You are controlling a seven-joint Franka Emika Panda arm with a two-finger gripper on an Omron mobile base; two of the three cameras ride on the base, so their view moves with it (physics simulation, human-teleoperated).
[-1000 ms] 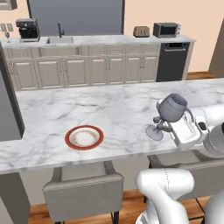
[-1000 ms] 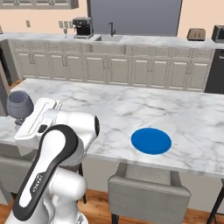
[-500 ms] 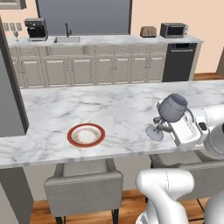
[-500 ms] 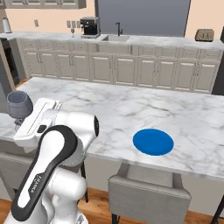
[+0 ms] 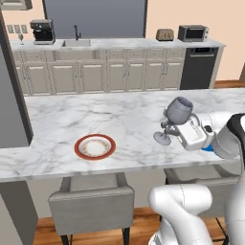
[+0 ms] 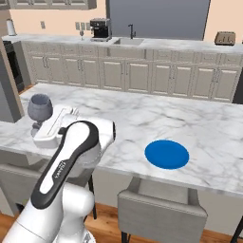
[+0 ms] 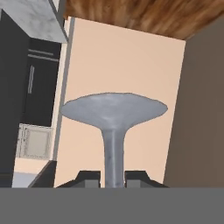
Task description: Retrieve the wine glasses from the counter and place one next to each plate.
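My gripper [image 5: 171, 127] is shut on the thin stem of a grey-blue wine glass [image 5: 179, 110]. The glass is tilted over the marble island, right of the white plate with a red-brown rim [image 5: 94, 146]. From the right base view the glass [image 6: 40, 107] and gripper [image 6: 41, 127] are at the island's left end, well left of the blue plate [image 6: 166, 154]. The hand view looks along the stem to the glass's round foot [image 7: 113, 109], with my gripper [image 7: 113, 177] clamped on either side. A second small wine glass [image 5: 20, 37] stands on the back counter [image 5: 119, 44] by the coffee machine.
Grey stools [image 5: 91, 201] stand tucked under the island's near edge [image 5: 57, 167]. On the back counter are a coffee machine [image 5: 42, 31], a sink tap [image 5: 75, 32], a toaster [image 5: 165, 34] and a microwave [image 5: 193, 33]. A dark fridge side [image 5: 12, 95] rises at the left.
The whole picture has shifted a little to the right, so the base has moved. The glass stays in my gripper at the same spot relative to the arm.
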